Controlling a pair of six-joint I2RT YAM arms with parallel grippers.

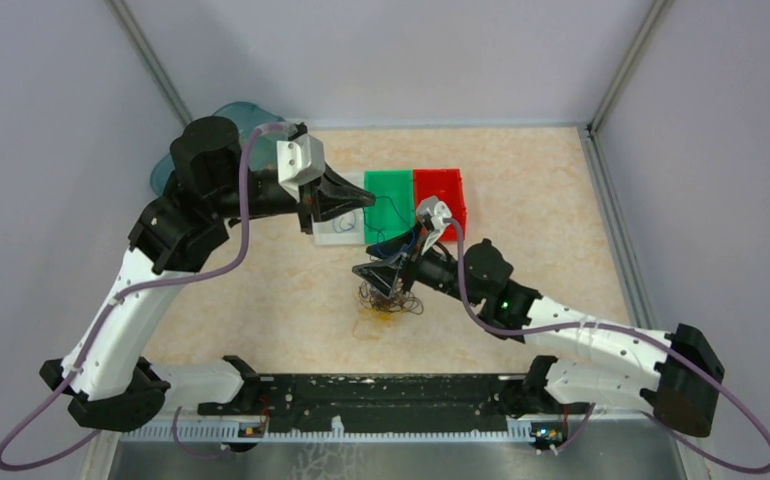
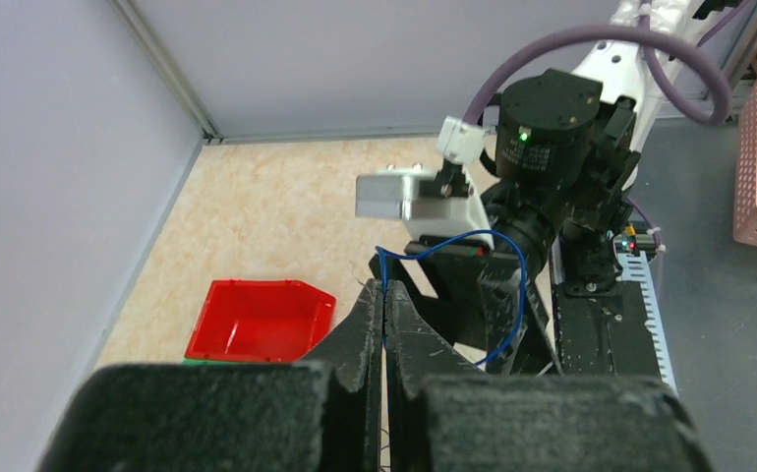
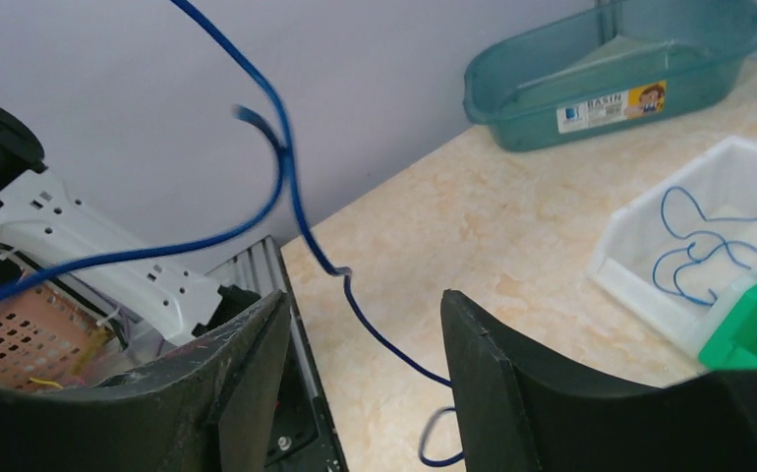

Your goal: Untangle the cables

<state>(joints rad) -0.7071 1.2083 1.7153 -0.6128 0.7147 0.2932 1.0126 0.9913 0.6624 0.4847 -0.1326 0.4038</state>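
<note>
A tangle of thin dark and yellowish cables (image 1: pixel 389 302) lies on the beige table in front of the bins. My left gripper (image 1: pixel 361 203) hovers over the white bin and is shut on a blue cable (image 2: pixel 514 285), which is pinched between its fingertips (image 2: pixel 384 290) and loops away toward the right arm. My right gripper (image 1: pixel 381 278) hangs high above the tangle with its jaws open. The same blue cable (image 3: pixel 375 334) runs loosely through the gap between its fingers (image 3: pixel 365 300) without being clamped.
White bin (image 1: pixel 336 230) holds a blue strand (image 3: pixel 694 261); green bin (image 1: pixel 389 200) and red bin (image 1: pixel 439 195) stand beside it. A teal basin (image 3: pixel 611 74) sits at the back left corner. The black rail (image 1: pixel 381 395) runs along the near edge.
</note>
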